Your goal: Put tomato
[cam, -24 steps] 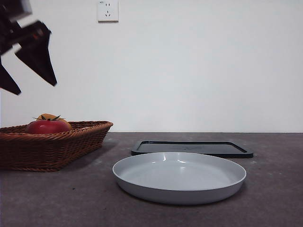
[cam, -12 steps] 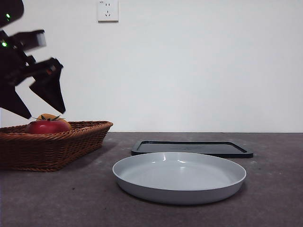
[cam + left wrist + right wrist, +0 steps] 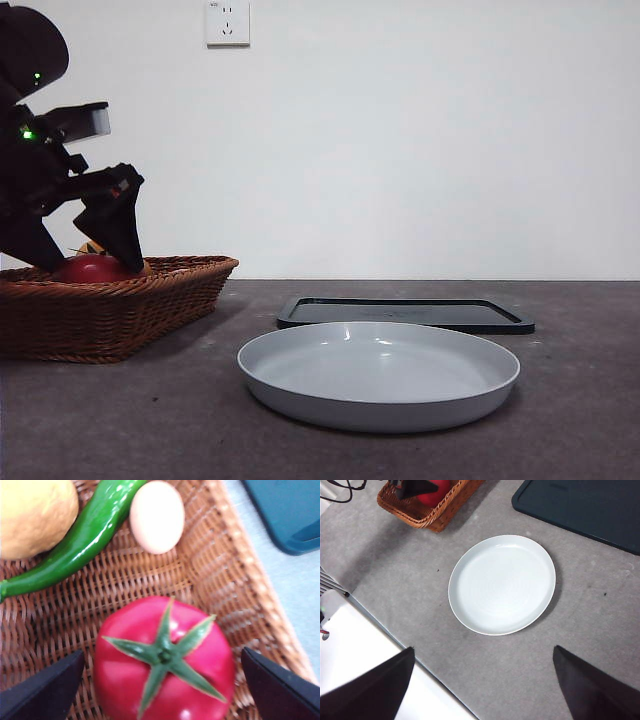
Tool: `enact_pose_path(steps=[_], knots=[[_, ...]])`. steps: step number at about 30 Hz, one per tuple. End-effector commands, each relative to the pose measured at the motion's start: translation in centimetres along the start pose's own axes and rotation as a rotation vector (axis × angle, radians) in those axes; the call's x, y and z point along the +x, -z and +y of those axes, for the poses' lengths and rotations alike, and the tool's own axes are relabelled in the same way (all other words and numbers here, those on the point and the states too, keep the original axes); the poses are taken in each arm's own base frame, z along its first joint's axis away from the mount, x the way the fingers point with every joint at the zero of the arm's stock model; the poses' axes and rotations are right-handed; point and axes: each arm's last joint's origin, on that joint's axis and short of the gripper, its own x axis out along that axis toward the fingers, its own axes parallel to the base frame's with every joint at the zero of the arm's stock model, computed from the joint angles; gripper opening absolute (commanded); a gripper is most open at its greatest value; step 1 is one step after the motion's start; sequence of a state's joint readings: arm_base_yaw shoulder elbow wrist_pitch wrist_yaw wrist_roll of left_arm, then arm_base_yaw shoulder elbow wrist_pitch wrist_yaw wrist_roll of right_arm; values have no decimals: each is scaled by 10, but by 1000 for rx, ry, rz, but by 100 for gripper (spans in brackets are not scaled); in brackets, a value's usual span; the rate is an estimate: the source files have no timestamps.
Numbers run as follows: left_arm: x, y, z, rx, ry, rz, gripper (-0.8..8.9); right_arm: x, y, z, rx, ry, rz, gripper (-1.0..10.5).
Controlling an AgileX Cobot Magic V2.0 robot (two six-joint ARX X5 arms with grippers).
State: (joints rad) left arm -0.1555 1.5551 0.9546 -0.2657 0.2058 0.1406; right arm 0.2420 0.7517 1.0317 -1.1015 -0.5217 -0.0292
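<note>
The left gripper stands spread wide, one jaw on each side of the tomato, with a gap on both sides. The tomato lies in the wicker basket at the table's left, close against the basket's right wall. In the front view the jaws dip to the rim and straddle the tomato's red top.

The right gripper waits high over the near table, jaws spread, holding nothing.

Right of the basket lies bare table, then the grey plate, with a dark tray behind it. No readable writing shows.

Only the left wrist view shows the basket's green pepper and egg.
</note>
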Motion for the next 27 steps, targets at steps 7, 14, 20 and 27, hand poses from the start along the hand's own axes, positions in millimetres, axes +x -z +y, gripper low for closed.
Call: enact_pose_path(steps=[7, 14, 20, 27], knots=[[9, -3, 2, 10, -1, 6, 496, -3, -4, 2, -11, -5, -18, 441], [10, -3, 1, 7, 0, 11, 336, -3, -4, 2, -11, -5, -18, 441], [9, -2, 1, 3, 1, 17, 329, -3, -4, 2, -11, -5, -18, 441], [-13, -23, -4, 5, 26, -27, 329, -3, -4, 2, -11, -5, -18, 441]])
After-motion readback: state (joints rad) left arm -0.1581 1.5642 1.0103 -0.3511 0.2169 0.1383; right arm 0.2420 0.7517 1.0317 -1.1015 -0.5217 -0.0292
